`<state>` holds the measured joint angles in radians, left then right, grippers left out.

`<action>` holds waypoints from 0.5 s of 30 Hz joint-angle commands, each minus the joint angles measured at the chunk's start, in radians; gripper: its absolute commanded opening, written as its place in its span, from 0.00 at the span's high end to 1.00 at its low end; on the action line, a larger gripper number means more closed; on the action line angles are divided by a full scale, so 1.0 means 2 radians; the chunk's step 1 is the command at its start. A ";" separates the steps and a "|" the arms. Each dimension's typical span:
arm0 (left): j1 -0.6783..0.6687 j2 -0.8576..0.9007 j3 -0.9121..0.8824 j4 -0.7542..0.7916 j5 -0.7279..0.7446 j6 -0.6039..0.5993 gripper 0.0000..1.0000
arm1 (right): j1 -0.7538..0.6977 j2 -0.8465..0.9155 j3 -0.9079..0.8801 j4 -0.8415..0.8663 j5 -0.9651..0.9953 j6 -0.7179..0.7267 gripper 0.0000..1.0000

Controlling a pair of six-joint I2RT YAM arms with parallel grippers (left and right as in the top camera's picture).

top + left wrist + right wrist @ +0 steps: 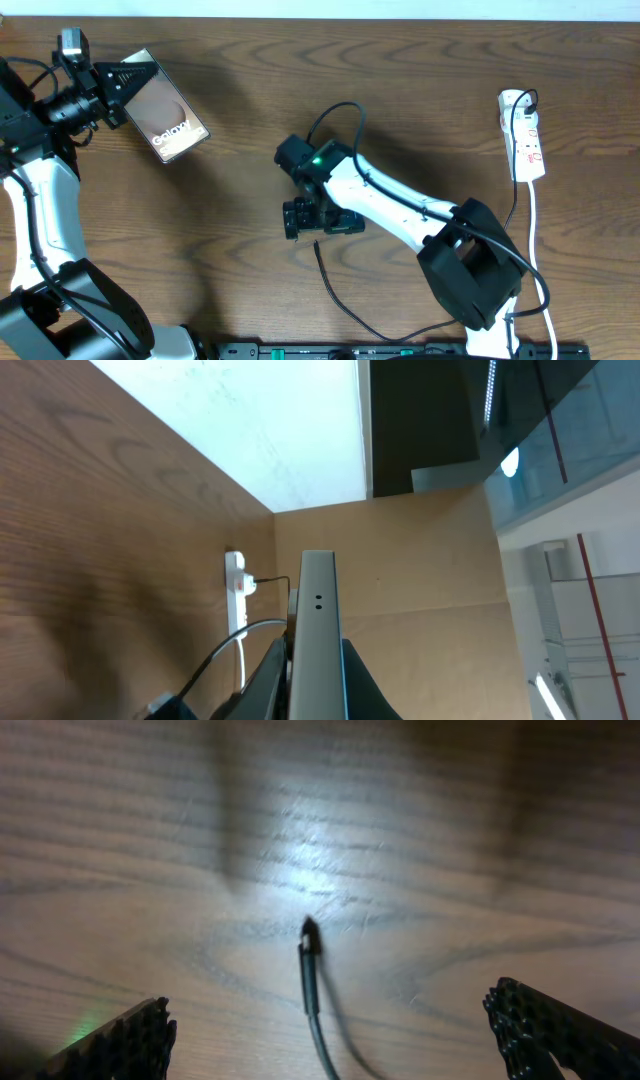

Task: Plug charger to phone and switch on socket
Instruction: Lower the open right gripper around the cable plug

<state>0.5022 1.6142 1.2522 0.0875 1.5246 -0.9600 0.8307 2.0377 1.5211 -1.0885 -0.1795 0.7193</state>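
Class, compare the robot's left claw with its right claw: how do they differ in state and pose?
The left claw is shut on the phone; the right claw is open and empty. The left claw faces along the table toward the socket; the right claw faces down at the table, above the charger tip. Both have two dark fingers.
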 commanded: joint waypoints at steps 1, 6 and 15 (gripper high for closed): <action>0.001 -0.002 0.002 0.004 0.021 0.007 0.92 | 0.017 -0.003 -0.001 -0.002 0.016 0.026 0.01; 0.001 -0.002 0.002 0.004 0.021 0.007 0.92 | 0.039 0.002 -0.012 0.000 0.029 0.044 0.01; 0.001 -0.002 0.002 0.004 0.021 0.007 0.93 | 0.060 0.005 -0.023 0.003 0.045 0.058 0.01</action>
<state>0.5022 1.6142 1.2522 0.0875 1.5249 -0.9600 0.9344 2.0380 1.4933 -1.0859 -0.1219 0.8028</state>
